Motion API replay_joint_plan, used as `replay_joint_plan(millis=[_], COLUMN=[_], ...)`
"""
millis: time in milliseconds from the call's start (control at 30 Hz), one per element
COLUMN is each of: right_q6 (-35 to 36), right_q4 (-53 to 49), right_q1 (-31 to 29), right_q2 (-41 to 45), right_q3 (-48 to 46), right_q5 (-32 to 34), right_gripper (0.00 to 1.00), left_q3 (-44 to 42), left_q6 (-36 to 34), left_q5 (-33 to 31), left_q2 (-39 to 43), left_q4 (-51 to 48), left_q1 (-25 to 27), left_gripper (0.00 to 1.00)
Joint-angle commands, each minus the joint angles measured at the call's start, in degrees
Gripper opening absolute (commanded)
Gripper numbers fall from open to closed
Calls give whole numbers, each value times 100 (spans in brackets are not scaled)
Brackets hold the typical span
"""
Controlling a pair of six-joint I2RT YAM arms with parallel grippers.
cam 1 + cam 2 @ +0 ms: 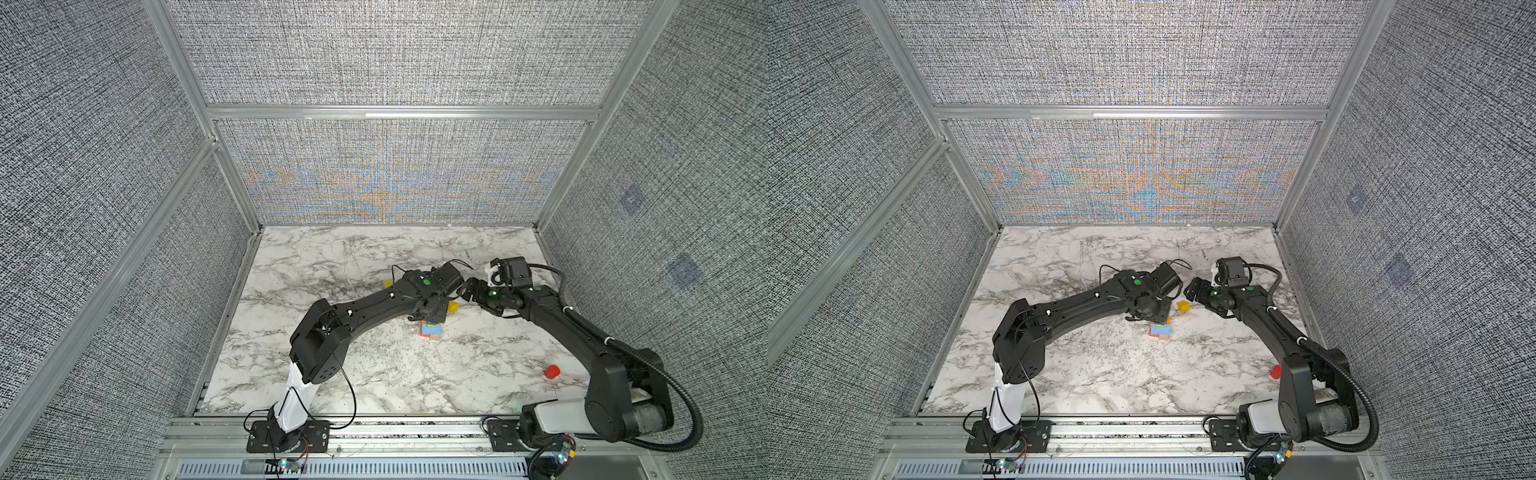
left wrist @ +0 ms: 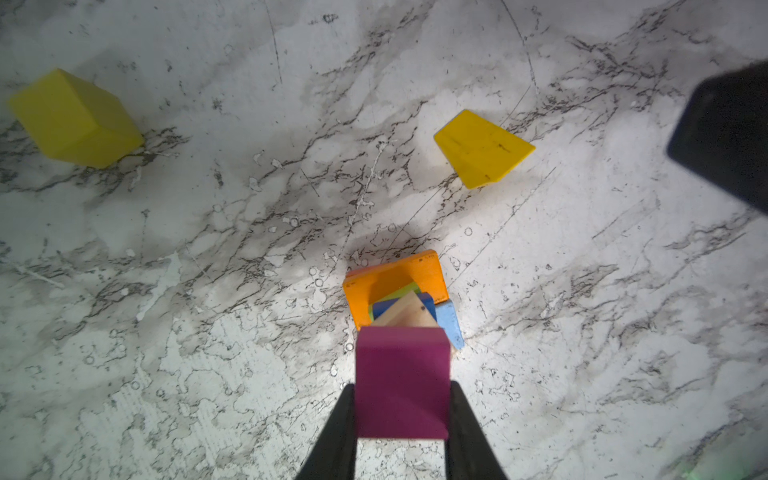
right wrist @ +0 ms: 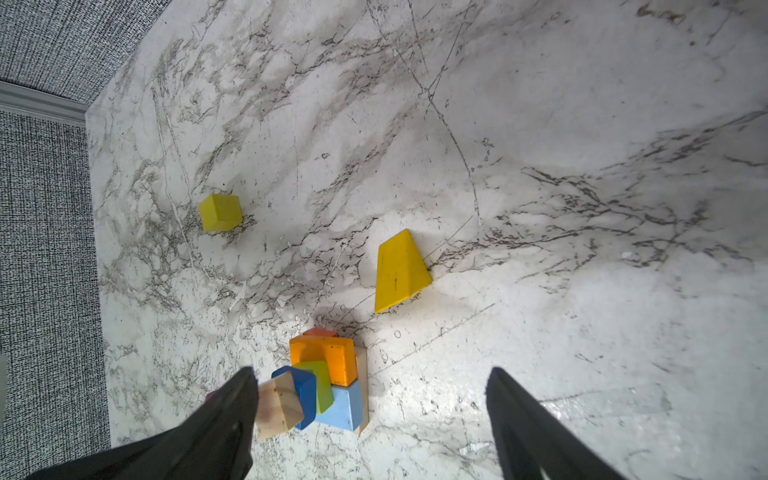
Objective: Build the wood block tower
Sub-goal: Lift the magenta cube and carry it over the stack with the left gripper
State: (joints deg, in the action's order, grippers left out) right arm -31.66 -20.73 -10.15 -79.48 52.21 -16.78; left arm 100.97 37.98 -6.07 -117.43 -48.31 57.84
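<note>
Magenta block (image 2: 402, 361) clenched in left pincer (image 2: 402, 388), partly hiding tower (image 2: 432, 274); right pincer (image 3: 372, 370) agape.

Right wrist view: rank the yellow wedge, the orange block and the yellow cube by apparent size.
1-2. yellow wedge and orange block: about alike; the orange one is partly covered, so unranked.
3. yellow cube, clearly smallest.

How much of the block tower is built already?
Partly. The tower already has orange, light blue, green, blue and plain wood blocks stacked. The left hand holds the magenta block over its top, not yet let go. Left to add: the yellow cube, the yellow wedge and the red block.
</note>
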Motion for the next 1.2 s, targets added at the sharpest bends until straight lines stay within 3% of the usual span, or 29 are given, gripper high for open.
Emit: replay_joint_plan(millis=[0,367,1167], right_q6=[40,41,16], right_q4=[-18,2,43], right_q1=[-2,2,4], right_q2=[44,97,135], right_q3=[3,-33,-95], right_q5=[-19,-36,8], right_gripper=[88,89,89], left_q3=[2,19,286], left_q6=[92,113,120], left_q5=[-88,-200,-141], left_q2=[-33,-130,-293], left_q4=[2,-38,-145], left_q1=[21,34,34], left_gripper=[22,22,34])
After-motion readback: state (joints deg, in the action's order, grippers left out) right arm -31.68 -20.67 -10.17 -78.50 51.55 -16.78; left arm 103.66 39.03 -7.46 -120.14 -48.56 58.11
